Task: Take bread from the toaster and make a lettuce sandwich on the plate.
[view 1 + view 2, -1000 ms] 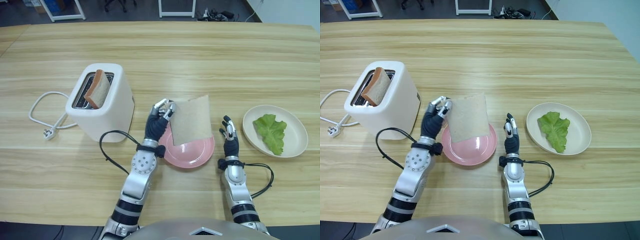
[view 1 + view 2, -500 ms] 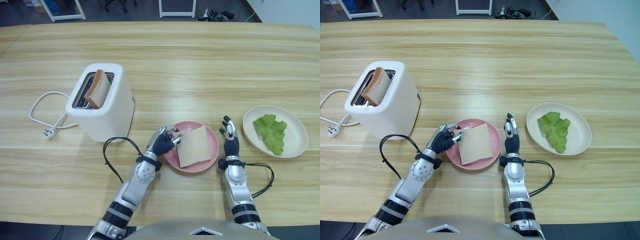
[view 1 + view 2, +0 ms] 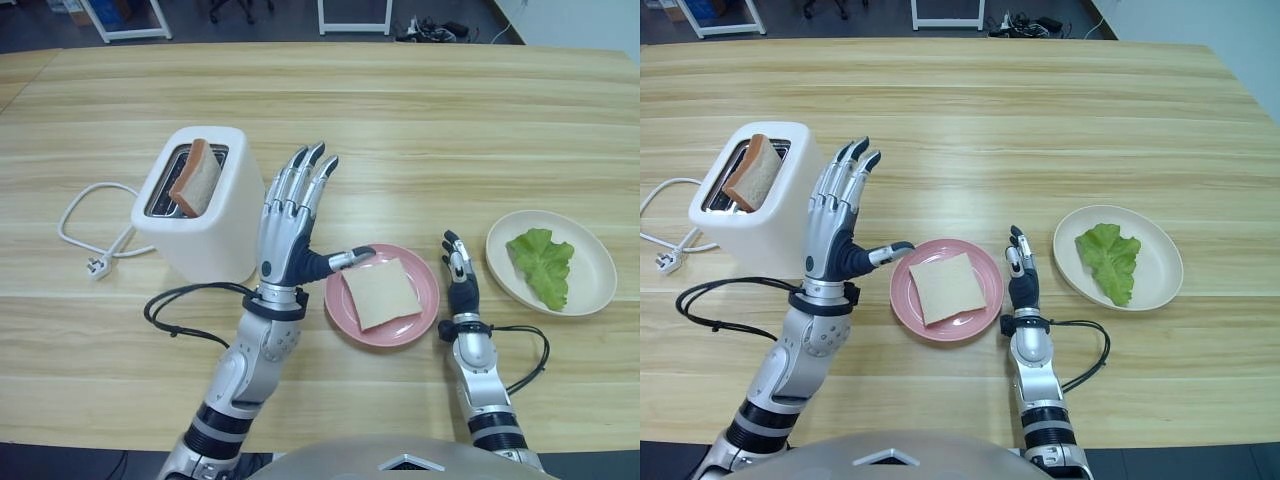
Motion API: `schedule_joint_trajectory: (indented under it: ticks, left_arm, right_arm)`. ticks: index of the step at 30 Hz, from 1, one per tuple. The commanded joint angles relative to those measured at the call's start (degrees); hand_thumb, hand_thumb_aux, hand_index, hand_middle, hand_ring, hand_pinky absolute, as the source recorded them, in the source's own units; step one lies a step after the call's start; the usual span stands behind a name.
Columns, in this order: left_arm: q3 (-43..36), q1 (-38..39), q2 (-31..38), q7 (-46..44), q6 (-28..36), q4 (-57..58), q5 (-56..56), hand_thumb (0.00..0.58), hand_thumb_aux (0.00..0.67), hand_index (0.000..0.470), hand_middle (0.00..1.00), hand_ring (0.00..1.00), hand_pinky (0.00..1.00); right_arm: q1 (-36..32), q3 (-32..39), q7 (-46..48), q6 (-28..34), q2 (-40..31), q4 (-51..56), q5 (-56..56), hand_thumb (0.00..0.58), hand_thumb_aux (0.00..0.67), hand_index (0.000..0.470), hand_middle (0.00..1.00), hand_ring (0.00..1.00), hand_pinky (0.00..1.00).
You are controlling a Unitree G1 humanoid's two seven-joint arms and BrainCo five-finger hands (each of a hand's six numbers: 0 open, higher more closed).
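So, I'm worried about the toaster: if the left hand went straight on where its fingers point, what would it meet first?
Likely nothing: the left hand points past the toaster, over bare table; depth unclear.

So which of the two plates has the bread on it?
The pink plate holds the bread slice; the cream plate to its right holds only lettuce.
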Motion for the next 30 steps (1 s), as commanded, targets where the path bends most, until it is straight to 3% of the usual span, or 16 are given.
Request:
schedule_joint_trajectory:
  ticks: [1,4,7,10,13,17,22,23,24,25,26,30]
  left_arm:
    - [7.74,3.72,-6.94,-10.90,-4.06,12.48,-29.48,0.000,0.000,0.000,0.00,0.00,0.00]
    - [9.56,4.15,-7.43,-11.44,-6.34,15.14,-32.09,0.000,0.000,0.000,0.00,0.00,0.00]
    - [9.89,4.20,-7.80,-12.25,-8.12,16.66,-32.34,0.000,0.000,0.000,0.00,0.00,0.00]
    - [10.01,4.29,-8.30,-12.42,-9.06,17.64,-31.22,0.000,0.000,0.000,0.00,0.00,0.00]
    - [10.30,4.45,-8.65,-12.58,-9.43,18.15,-30.66,0.000,0.000,0.000,0.00,0.00,0.00]
    - [10.41,4.70,-8.96,-12.72,-9.60,18.70,-30.10,0.000,0.000,0.000,0.00,0.00,0.00]
    - [10.49,4.58,-9.08,-12.54,-9.57,19.69,-29.32,0.000,0.000,0.000,0.00,0.00,0.00]
    - [10.50,4.60,-9.14,-12.50,-9.59,19.83,-29.18,0.000,0.000,0.000,0.00,0.00,0.00]
    - [10.49,4.63,-9.19,-12.48,-9.64,19.98,-29.08,0.000,0.000,0.000,0.00,0.00,0.00]
    - [10.49,4.65,-9.23,-12.46,-9.70,20.13,-28.99,0.000,0.000,0.000,0.00,0.00,0.00]
    - [10.48,4.68,-9.27,-12.44,-9.71,20.22,-28.89,0.000,0.000,0.000,0.00,0.00,0.00]
    - [10.67,4.86,-9.60,-12.31,-9.86,20.59,-28.26,0.000,0.000,0.000,0.00,0.00,0.00]
  right_arm:
    - [2.88,-5.83,2.61,-3.99,-8.53,-24.54,-5.18,0.000,0.000,0.000,0.00,0.00,0.00]
    - [1.91,-15.86,-1.16,-1.69,-16.65,-30.51,-18.51,0.000,0.000,0.000,0.00,0.00,0.00]
    - [0.23,-19.61,-8.28,5.22,-27.77,-20.93,-37.31,0.000,0.000,0.000,0.00,0.00,0.00]
    - [-2.69,-14.84,-11.73,11.42,-35.79,-4.72,-48.21,0.000,0.000,0.000,0.00,0.00,0.00]
    - [-5.82,-8.47,-13.66,14.19,-39.32,8.10,-53.34,0.000,0.000,0.000,0.00,0.00,0.00]
    - [-11.04,-0.98,-16.52,14.78,-40.76,22.98,-54.58,0.000,0.000,0.000,0.00,0.00,0.00]
    - [-15.81,5.46,-18.64,13.47,-40.77,31.89,-52.98,0.000,0.000,0.000,0.00,0.00,0.00]
    - [-16.28,6.21,-18.97,13.38,-40.82,32.62,-52.65,0.275,0.184,0.129,0.00,0.00,0.00]
    - [-16.76,6.91,-19.41,13.30,-40.98,33.28,-52.18,0.487,0.402,0.282,0.00,0.00,0.00]
    - [-17.19,7.44,-19.95,13.28,-41.22,33.80,-51.71,0.567,0.570,0.400,0.00,0.00,0.00]
    - [-17.26,7.81,-20.11,13.42,-41.57,33.33,-51.17,0.580,0.670,0.470,0.00,0.00,0.00]
    - [-17.02,8.64,-21.00,13.95,-42.99,30.64,-49.24,0.580,0.670,0.470,0.00,0.00,0.00]
